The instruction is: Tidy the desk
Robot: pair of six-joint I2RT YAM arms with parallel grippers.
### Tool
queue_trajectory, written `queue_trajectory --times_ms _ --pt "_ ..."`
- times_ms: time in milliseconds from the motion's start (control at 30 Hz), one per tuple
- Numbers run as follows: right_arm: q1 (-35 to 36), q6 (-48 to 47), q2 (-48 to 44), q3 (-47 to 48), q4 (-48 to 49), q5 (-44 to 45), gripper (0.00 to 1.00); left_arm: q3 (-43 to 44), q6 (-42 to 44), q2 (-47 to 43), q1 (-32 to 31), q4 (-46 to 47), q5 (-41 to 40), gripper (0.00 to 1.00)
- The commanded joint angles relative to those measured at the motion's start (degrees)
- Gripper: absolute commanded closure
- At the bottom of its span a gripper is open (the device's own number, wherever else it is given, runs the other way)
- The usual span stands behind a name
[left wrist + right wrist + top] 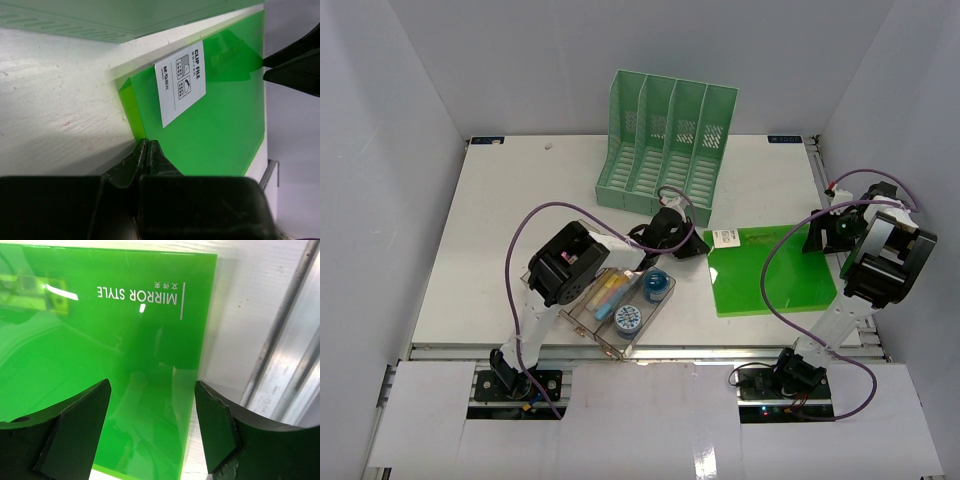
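Note:
The white desk [520,220] holds a flat green clip file [770,268] at the right. My left gripper [698,245] is at the file's left edge. In the left wrist view the jaws [146,145] are shut, and the file's edge [225,115] runs straight into them. A white label [181,82] marks that end. My right gripper [825,232] is open at the file's far right corner. In the right wrist view [152,425] one finger is over the file [100,340] and the other over bare desk.
A green slotted file rack [668,140] stands at the back centre. A clear compartmented tray [582,310] with a blue roll [656,286], a second roll [627,318] and a yellow item sits front left, under my left arm. A metal rail [285,340] runs by the right gripper.

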Motion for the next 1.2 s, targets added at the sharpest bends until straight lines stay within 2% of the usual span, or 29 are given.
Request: queue_trajectory --times_ms 0,233,367,500,767,900,1033,1100,1167 --pt "0.6 0.0 -1.1 0.7 -1.8 -2.6 0.26 -0.5 -2.3 0.1 -0.2 5.0 5.5 1.00" --pt "0.6 -0.6 -1.4 0.3 -1.9 -2.9 0.26 -2.0 -2.7 -1.6 0.2 6.9 6.6 1.00" --pt "0.5 -2.1 -2.3 1.2 -2.0 -3.3 0.14 -5.7 0.1 -6.3 0.6 8.8 5.7 1.00" --pt "0.3 -5.8 -4.4 2.9 -2.8 -5.1 0.08 -9.3 7.2 -11.0 0.6 9.2 6.1 1.00" --pt "0.9 -16.4 -7.2 6.8 -12.0 -15.3 0.10 -14.3 13.5 -15.1 0.6 10.8 7.4 1.00" --pt "4.0 -31.0 -8.4 7.8 -22.4 -21.7 0.10 -14.9 14.5 -15.4 0.6 12.4 9.0 1.00" --pt "8.9 -52.8 -11.3 7.0 -32.8 -28.2 0.10 -15.4 17.0 -16.0 0.6 12.9 10.4 1.00" --pt "13.1 -64.6 -14.5 3.5 -33.4 -28.4 0.10 -15.5 18.5 -16.5 0.6 12.7 11.1 1.00" --pt "16.8 -71.0 -16.2 1.2 -33.2 -28.9 0.10 -15.5 19.6 -16.8 0.7 12.2 11.3 1.00"
